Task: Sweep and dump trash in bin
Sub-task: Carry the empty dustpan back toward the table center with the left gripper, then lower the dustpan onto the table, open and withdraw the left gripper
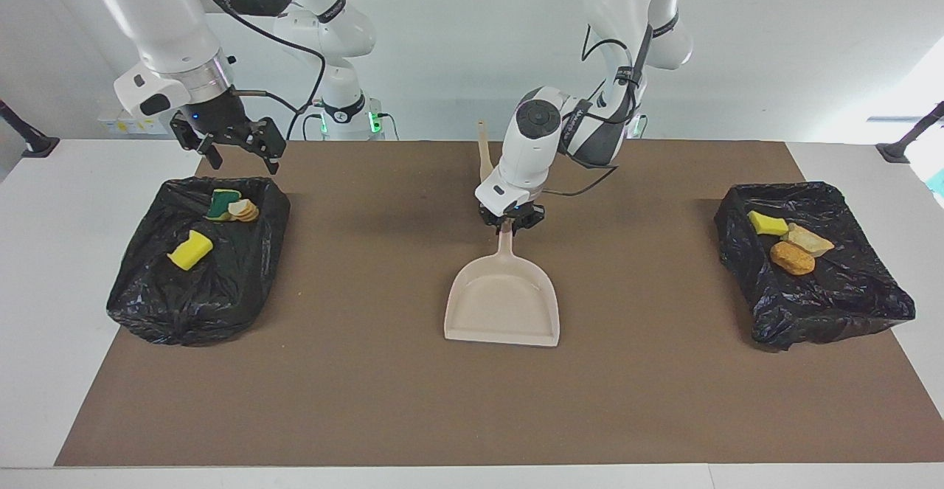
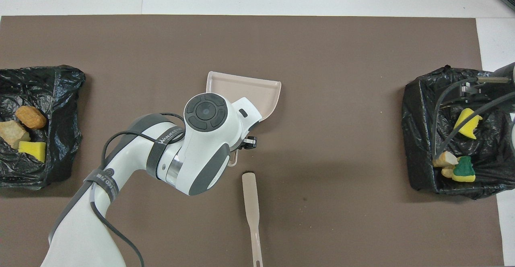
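My left gripper (image 1: 509, 225) is shut on the handle of the pale pink dustpan (image 1: 501, 304), at the middle of the brown mat. The dustpan (image 2: 245, 92) is empty, with its mouth pointing away from the robots. All the trash I see lies in two black-lined bins. The bin (image 1: 147, 304) at the right arm's end holds a yellow sponge chunk (image 1: 190, 250), a green-backed chunk (image 1: 221, 203) and tan bits (image 1: 243, 210). The bin (image 1: 833, 312) at the left arm's end holds a yellow chunk (image 1: 767, 223), a tan bit (image 1: 809, 239) and an orange-brown nugget (image 1: 792, 258). My right gripper (image 1: 236, 151) hangs open over its bin's rim.
A pale long-handled brush (image 2: 251, 214) lies on the mat nearer to the robots than the dustpan, close to its handle end. The brown mat (image 1: 369, 400) covers most of the white table.
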You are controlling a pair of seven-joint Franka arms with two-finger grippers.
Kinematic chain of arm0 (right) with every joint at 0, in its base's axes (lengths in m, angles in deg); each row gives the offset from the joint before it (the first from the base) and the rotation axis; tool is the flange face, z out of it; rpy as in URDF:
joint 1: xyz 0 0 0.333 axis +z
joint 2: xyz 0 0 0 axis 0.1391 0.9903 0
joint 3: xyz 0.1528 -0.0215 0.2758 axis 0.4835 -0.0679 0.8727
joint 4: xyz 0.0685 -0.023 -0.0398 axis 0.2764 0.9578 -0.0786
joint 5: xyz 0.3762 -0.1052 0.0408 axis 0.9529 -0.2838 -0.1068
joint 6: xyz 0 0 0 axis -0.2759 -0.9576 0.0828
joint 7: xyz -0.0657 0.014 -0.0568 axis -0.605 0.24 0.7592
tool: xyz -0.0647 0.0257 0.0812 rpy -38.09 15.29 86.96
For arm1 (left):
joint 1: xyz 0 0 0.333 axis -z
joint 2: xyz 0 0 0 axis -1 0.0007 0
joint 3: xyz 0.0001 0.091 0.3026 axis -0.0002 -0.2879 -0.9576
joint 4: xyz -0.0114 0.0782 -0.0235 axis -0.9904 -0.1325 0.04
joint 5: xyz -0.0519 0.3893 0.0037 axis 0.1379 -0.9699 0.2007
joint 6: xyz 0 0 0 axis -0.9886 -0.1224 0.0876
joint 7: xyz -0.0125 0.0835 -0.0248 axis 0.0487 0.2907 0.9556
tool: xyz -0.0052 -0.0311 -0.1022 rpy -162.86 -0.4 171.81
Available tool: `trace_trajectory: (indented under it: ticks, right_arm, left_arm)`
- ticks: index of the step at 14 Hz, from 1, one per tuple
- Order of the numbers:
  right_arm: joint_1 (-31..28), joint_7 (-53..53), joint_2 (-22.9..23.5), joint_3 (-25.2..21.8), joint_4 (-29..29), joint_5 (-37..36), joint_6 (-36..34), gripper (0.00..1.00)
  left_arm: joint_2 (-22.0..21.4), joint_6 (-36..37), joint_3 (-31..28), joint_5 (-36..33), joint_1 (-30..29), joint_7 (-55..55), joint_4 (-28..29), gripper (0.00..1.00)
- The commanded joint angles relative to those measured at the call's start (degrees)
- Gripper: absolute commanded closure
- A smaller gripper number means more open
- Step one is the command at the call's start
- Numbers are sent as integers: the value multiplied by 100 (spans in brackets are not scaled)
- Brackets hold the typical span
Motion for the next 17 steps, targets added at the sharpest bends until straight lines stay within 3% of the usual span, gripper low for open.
trace_trajectory:
  ticks: [1, 2, 3, 7, 13, 17]
  right_arm:
    - [-66, 121, -113, 37, 151, 67, 129, 0]
    - [-66, 121, -113, 37, 151, 67, 129, 0]
    - [-66, 121, -113, 37, 151, 67, 129, 0]
    - [-66, 121, -113, 37, 151, 67, 129, 0]
    - [-66, 121, -113, 37, 151, 67, 129, 0]
    - [-66, 121, -113, 37, 151, 67, 129, 0]
  left_arm:
    - [-49, -54, -104, 98, 110, 18, 112, 88]
    - [-49, -80, -113, 98, 102, 9, 112, 28]
    - [-49, -54, -113, 98, 102, 44, 103, 0]
    - [-277, 174, -156, 98, -187, 88, 94, 0]
    - [-839, 841, -192, 11, -1259, -26, 50, 0]
    - [-1278, 1552, -192, -78, -2207, -1305, 59, 0]
